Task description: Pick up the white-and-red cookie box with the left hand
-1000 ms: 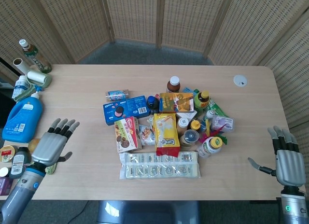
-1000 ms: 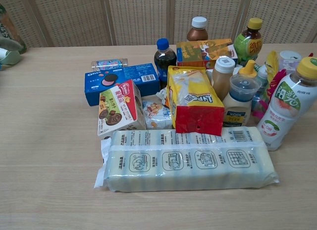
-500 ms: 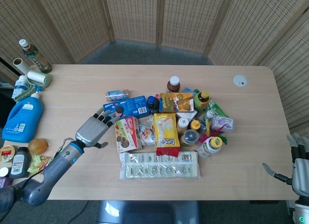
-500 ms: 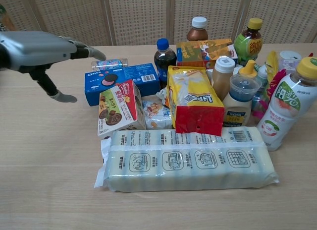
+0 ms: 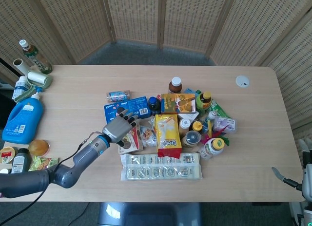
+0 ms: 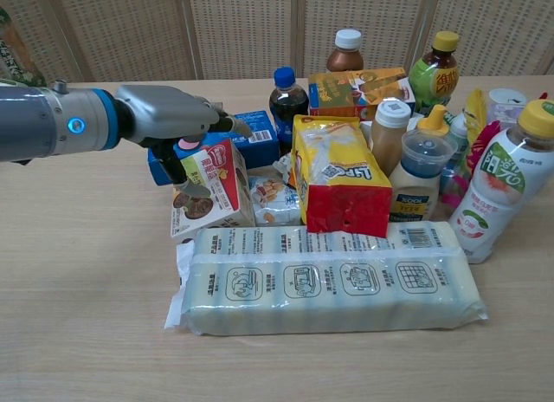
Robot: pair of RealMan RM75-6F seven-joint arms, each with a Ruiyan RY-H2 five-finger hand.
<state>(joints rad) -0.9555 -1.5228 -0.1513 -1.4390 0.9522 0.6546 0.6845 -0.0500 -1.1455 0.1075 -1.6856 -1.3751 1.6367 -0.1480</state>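
Note:
The white-and-red cookie box (image 6: 212, 190) lies tilted at the left side of the pile of groceries, with chocolate cookies pictured on its face; in the head view only the lower part of the box (image 5: 133, 144) shows. My left hand (image 6: 173, 116) hovers over its top end, fingers spread forward and thumb hanging down by its left edge, holding nothing. From the head camera the left hand (image 5: 118, 127) covers the box's upper half. My right hand (image 5: 304, 173) is at the bottom right corner, off the table, mostly cut off, thumb sticking out.
A blue Oreo box (image 6: 216, 138) lies just behind the cookie box, a snack packet (image 6: 273, 201) and a yellow-and-red bag (image 6: 339, 175) to its right, a long clear pack (image 6: 333, 279) in front. Bottles crowd the right. A blue jug (image 5: 22, 120) stands at the table's left edge.
My left arm has swept right from the table's left side, and the hand now sits over the cookie box. The right hand has drawn back toward the bottom right corner.

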